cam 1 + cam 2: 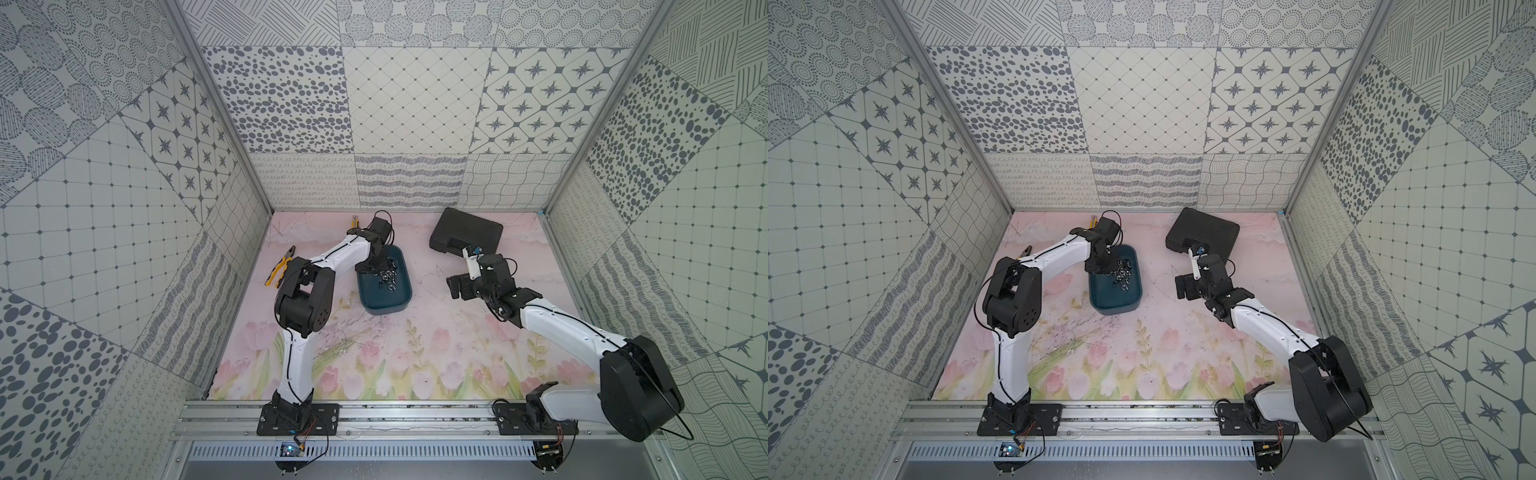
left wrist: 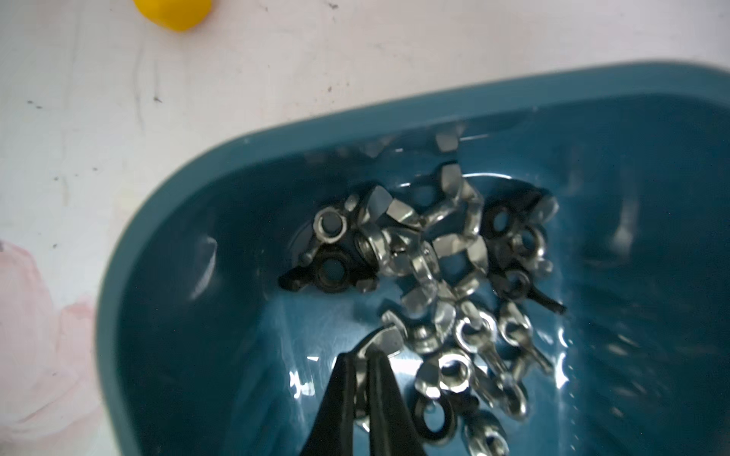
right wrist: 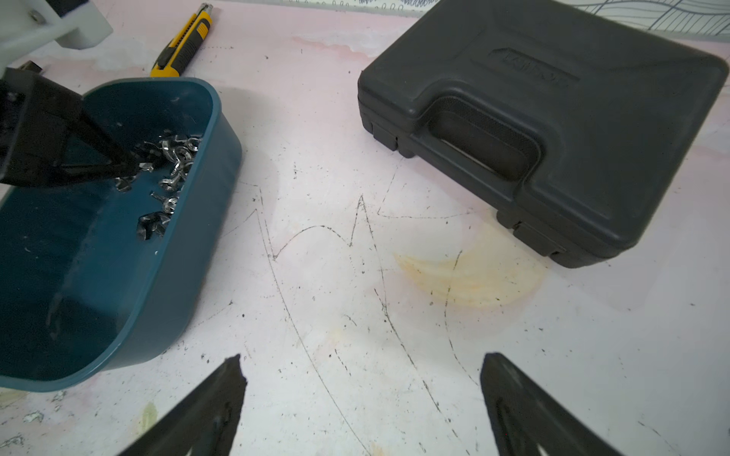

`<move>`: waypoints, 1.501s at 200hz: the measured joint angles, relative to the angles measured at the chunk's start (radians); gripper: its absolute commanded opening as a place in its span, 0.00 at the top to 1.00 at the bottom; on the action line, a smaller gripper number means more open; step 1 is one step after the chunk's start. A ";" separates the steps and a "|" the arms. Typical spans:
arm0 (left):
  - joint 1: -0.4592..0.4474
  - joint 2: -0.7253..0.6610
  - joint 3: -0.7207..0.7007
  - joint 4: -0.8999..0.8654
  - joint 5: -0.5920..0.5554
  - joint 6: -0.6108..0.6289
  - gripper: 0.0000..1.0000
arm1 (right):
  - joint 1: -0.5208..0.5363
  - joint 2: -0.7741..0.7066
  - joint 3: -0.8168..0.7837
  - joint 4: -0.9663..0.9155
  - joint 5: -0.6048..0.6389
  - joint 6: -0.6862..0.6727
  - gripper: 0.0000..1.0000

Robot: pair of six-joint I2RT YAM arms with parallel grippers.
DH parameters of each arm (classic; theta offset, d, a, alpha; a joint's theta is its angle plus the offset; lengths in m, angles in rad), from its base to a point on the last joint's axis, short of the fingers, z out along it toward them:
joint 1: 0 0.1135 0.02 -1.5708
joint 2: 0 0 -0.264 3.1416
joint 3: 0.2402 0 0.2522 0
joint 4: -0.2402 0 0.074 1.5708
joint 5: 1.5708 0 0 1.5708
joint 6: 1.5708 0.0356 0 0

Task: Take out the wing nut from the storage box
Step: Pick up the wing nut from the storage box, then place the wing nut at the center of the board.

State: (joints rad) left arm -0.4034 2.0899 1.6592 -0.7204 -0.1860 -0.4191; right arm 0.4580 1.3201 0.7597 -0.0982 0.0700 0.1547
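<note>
**Storage box** (image 1: 384, 301): dark teal glossy plastic, shallow, with rounded corners and a plain rim. Stands on the floral mat (image 1: 415, 353), left of centre in both top views. Holds a heap of wing nuts (image 2: 434, 252) in its far half, bright silver and dull black, tangled.

**Left gripper** (image 2: 361, 355): slim black fingers, reaching into the box. Only its wrist view shows the tips pinched together on one wing of a silver wing nut (image 2: 389, 337) at the heap's edge, inside the box. Reads as a dark mass in both top views.

**Right gripper** (image 3: 362, 359): spread wide and holding nothing, over scratched mat between box and case.

**Case** (image 3: 553, 118): black, matt, pebbled, with a moulded handle.

**Utility knife** (image 3: 183, 43): yellow and black, beyond the box.

**Pliers** (image 1: 282, 266): yellow grips, shown by top views only.
</note>
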 measured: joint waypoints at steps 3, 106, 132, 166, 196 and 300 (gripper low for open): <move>-0.003 -0.010 -0.003 -0.001 0.000 0.000 1.00 | 0.000 -0.004 0.000 0.000 0.001 0.001 0.03; -0.305 -0.080 0.052 0.001 -0.005 -0.027 0.98 | -0.216 -0.113 -0.085 -0.074 0.074 0.164 0.03; -0.360 -0.002 0.103 0.006 -0.003 -0.050 0.97 | -0.253 -0.122 -0.109 -0.101 0.070 0.175 0.03; -0.407 0.097 0.154 0.019 -0.004 -0.080 0.99 | -0.257 -0.122 -0.109 -0.122 0.066 0.174 0.03; -0.425 0.153 0.167 0.035 -0.017 -0.110 0.97 | -0.257 -0.122 -0.109 -0.127 0.047 0.174 0.03; -0.429 0.170 0.131 0.050 -0.096 -0.163 0.68 | -0.257 -0.122 -0.105 -0.135 0.011 0.172 0.03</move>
State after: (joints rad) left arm -0.8322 2.2597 1.7901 -0.6704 -0.2817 -0.5823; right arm 0.2012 1.1980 0.6544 -0.2329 0.0811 0.3264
